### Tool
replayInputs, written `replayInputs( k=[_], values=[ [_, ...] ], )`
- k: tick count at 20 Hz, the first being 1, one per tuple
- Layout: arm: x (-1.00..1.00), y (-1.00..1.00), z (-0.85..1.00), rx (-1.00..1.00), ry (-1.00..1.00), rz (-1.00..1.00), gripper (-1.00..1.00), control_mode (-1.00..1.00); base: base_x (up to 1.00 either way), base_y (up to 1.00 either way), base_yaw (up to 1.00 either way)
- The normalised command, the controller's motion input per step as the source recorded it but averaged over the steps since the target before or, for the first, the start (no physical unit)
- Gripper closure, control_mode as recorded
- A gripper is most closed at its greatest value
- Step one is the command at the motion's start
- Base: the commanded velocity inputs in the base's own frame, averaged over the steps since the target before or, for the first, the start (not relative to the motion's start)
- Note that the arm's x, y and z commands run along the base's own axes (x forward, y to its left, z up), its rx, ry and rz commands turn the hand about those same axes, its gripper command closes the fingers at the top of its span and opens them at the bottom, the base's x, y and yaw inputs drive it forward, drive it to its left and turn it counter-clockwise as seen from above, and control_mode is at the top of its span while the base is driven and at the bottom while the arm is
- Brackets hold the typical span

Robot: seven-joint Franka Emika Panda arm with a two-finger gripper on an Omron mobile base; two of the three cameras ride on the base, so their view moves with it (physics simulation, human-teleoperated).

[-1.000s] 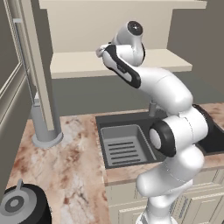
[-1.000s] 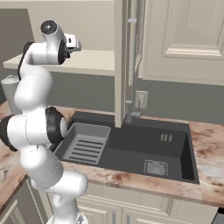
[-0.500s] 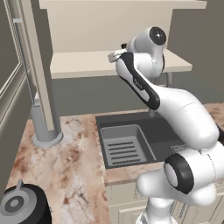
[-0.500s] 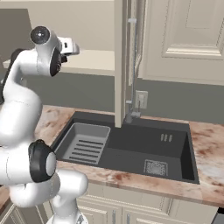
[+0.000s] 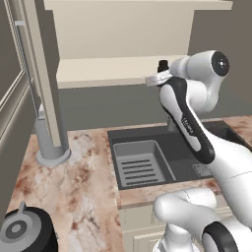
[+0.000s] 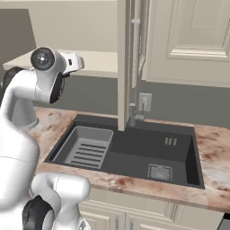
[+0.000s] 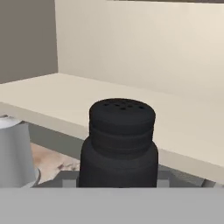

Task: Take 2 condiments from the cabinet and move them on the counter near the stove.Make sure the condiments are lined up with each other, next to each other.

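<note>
The gripper [image 5: 160, 74] is holding the black shaker bottle [image 7: 119, 144] between its fingers, just in front of the cabinet shelf [image 5: 106, 71] and high above the sink [image 5: 162, 157]. The bottle looks to be off the shelf already, though the view is too tight to be sure. It is not on the counter [image 5: 81, 182] yet. The other shaker is already off the shelf, and lining the two up is still to come.

No legible text, label, brand, number or sign anywhere, except the brand name FRANKA on the robot arm.
</note>
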Motion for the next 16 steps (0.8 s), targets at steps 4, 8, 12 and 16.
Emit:
replayInputs(
  k=[4, 8, 12, 16],
  values=[
    [-1.0, -0.15, 0.04, 0.0, 0.0, 0.0, 1.0, -1.0, 0.0, 0.0, 0.0],
    [-0.86, 0.0, 0.0, 0.0, 0.0, 0.0, 1.0, -1.0, 0.0, 0.0, 0.0],
    [-0.73, 0.0, -0.02, 0.0, 0.0, 0.0, 1.0, -1.0, 0.0, 0.0, 0.0],
    [-0.59, -0.01, 0.0, 0.0, 0.0, 0.0, 1.0, -1.0, 0.0, 0.0, 0.0]
  ],
)
